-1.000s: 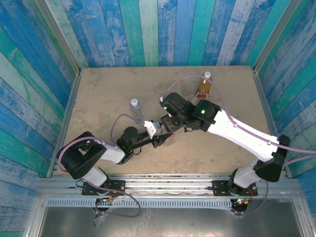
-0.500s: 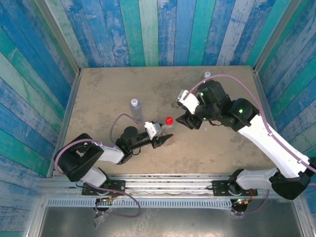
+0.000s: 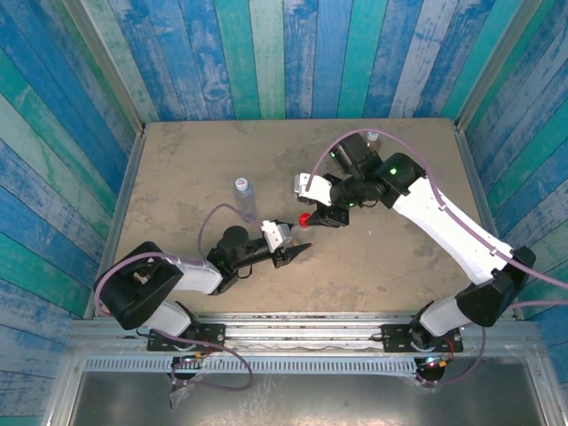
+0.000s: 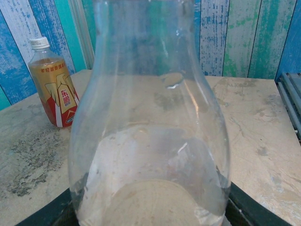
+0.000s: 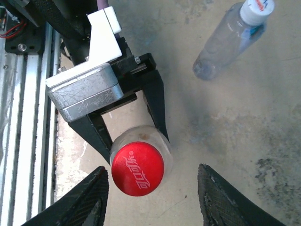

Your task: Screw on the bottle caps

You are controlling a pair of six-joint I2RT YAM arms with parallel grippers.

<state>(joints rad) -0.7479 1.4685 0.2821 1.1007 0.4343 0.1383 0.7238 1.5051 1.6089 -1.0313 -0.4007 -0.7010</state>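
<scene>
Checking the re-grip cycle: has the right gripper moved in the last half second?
Yes. The right gripper has swung left, closer to the standing bluish bottle, and its open jaws are now astride the red cap.

Mottled beige, stone-look tabletop (image 3: 177, 169), darker stains toward the far side. Left of centre, upright: small clear bluish plastic bottle with a white cap (image 3: 242, 193). At the far right, upright: amber-filled plastic bottle with an orange-red label and white cap (image 4: 53, 89). Near the centre: clear plastic bottle with a red cap (image 5: 141, 133), base hidden.
</scene>
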